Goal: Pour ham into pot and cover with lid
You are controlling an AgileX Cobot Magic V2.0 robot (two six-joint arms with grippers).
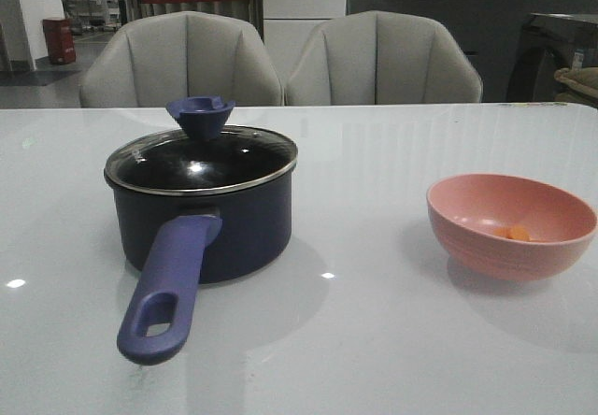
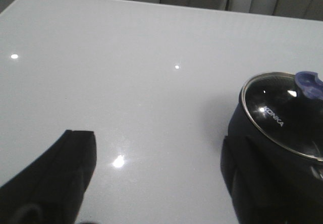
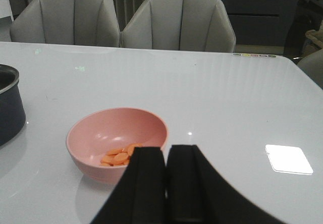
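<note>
The dark navy pot [image 1: 245, 228] stands left of centre on the table, its purple-blue handle [image 1: 168, 289] pointing toward me. The glass lid [image 1: 201, 160] with its flared knob [image 1: 200, 114] sits on the pot. Orange ham slices [image 1: 512, 233] lie in a pink bowl [image 1: 505, 261] at the right. My left gripper [image 2: 159, 143] is open over bare table, with the pot [image 2: 282, 168] and lid [image 2: 275, 115] just beside one finger. My right gripper [image 3: 165, 151] is shut and empty, close beside the bowl [image 3: 116, 125] with the ham [image 3: 120, 157]. Neither gripper shows in the front view.
The white glossy table [image 1: 374, 340] stretches wide around both items. Two grey chairs [image 1: 182, 60] stand behind its far edge. The pot's rim [image 3: 7, 108] shows at the edge of the right wrist view.
</note>
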